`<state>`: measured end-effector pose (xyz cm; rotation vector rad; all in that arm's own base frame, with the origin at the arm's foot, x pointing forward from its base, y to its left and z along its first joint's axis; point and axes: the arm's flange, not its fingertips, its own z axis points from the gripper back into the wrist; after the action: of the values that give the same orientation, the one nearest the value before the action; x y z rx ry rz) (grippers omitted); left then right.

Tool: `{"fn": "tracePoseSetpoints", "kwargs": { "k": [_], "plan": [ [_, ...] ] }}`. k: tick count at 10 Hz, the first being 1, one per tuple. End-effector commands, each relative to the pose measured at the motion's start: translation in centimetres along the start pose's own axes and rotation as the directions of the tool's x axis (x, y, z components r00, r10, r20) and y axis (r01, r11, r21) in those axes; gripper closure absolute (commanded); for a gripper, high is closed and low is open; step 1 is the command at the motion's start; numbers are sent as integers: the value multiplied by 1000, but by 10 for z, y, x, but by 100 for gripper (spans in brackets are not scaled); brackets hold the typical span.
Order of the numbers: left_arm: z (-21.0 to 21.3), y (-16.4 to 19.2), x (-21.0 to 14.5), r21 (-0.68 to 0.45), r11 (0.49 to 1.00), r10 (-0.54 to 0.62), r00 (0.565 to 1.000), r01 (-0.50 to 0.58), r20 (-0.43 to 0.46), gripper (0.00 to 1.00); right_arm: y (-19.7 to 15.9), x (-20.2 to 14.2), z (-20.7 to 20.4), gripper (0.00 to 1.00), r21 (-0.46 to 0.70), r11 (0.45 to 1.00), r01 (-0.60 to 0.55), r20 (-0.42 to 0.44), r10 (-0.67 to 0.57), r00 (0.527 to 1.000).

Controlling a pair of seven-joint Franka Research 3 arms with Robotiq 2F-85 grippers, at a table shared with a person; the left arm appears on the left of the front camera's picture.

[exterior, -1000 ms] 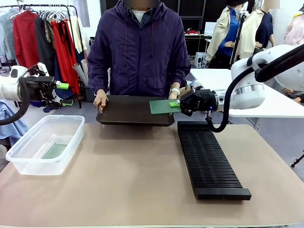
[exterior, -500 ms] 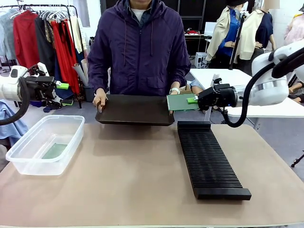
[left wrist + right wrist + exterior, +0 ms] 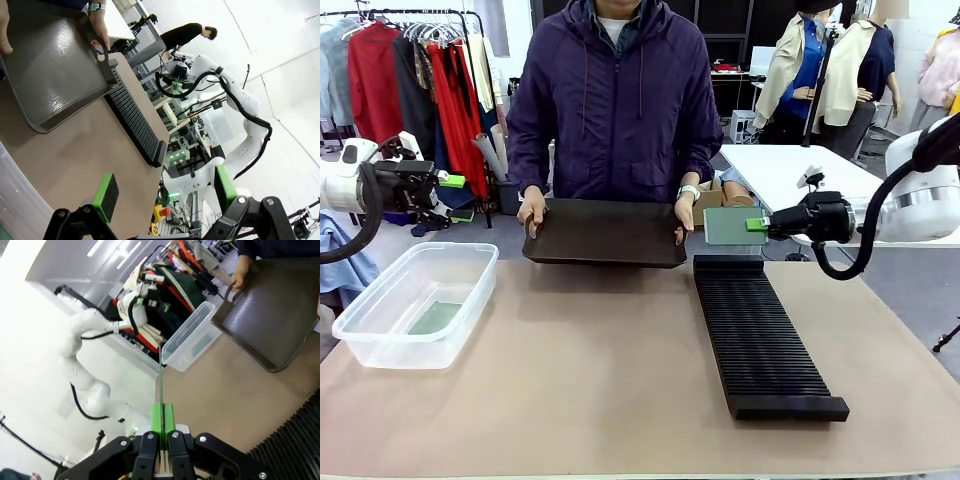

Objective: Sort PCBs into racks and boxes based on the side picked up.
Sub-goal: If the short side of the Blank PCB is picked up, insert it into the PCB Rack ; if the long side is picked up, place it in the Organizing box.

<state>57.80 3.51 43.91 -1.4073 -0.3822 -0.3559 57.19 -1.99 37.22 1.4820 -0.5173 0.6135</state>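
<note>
My right gripper (image 3: 758, 224) is shut on the edge of a green PCB (image 3: 727, 226), which it holds in the air just above the far end of the black slotted rack (image 3: 760, 335). In the right wrist view the PCB (image 3: 161, 385) shows edge-on between the closed pads of that gripper (image 3: 162, 432). The clear box (image 3: 415, 300) stands at the left with one PCB (image 3: 434, 318) lying flat in it. Above and behind the box, my left gripper (image 3: 445, 182) hangs open; its green pads (image 3: 106, 190) stand wide apart with nothing between them.
A person at the far side holds a flat black tray (image 3: 605, 232) by both handles, tilted over the table's far edge. The tan table (image 3: 590, 390) is bare between box and rack. The left wrist view shows the tray (image 3: 50, 65) and the rack (image 3: 135, 120).
My right gripper has carried the PCB off the tray's right end and to the right, over the rack's far end. The left arm, the box and the tray have stayed put.
</note>
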Motion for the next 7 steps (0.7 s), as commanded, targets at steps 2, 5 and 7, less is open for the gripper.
{"fn": "tracePoseSetpoints", "kwargs": {
  "k": [2, 5, 7],
  "plan": [
    [1, -2, -1, 4, 1000, -3, 1000, 3, 3, 0, -11, -2, 24, 100, 79, 984, -159, -68, 164, 984],
    [1, -2, -1, 4, 1000, -3, 1000, 3, 3, 0, -29, -23, 39, 100, 80, 930, -359, -70, 365, 929],
    [1, -2, -1, 4, 1000, -3, 1000, 3, 3, 0, -39, -38, 41, 100, 44, 889, -456, -29, 458, 889]
  ]
}}
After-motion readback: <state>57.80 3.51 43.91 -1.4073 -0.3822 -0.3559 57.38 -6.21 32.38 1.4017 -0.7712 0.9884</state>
